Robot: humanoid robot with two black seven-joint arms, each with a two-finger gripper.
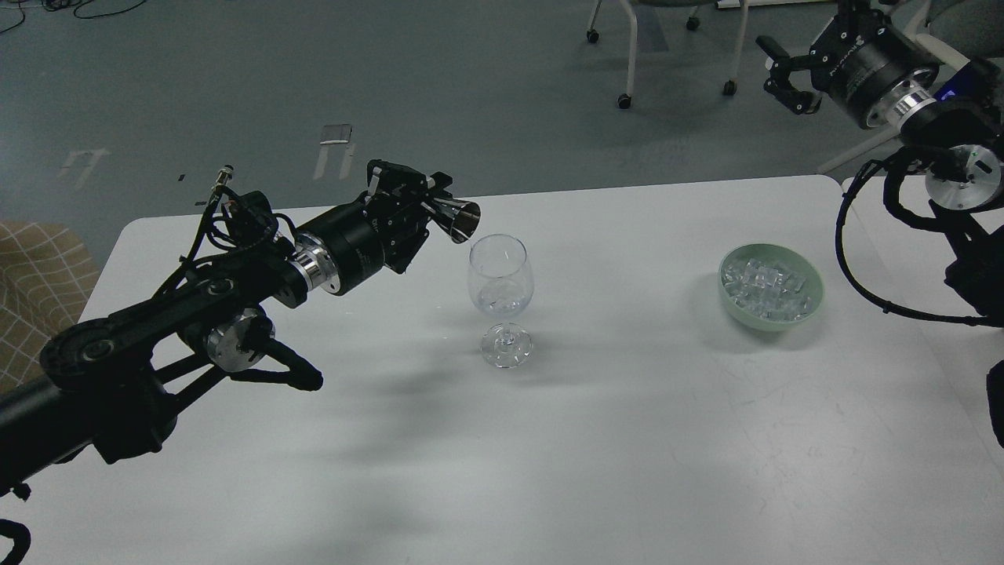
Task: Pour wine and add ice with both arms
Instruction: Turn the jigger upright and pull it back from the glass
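Note:
A clear wine glass (pixel 500 292) stands upright near the middle of the white table (pixel 549 439). My left gripper (pixel 430 205) is shut on a small shiny metal measuring cup (pixel 459 217), held on its side with its mouth toward the glass rim, just left of and above it. A heap of clear ice cubes (pixel 767 287) lies in a pale green bowl (pixel 812 302) at the right. My right gripper (pixel 780 71) is open and empty, high above the floor beyond the table's far right corner.
A patterned tan cushion (pixel 35 282) sits off the table's left edge. Wheeled chair legs (pixel 627 55) stand on the floor behind the table. A second white surface (pixel 886 235) adjoins the table on the right.

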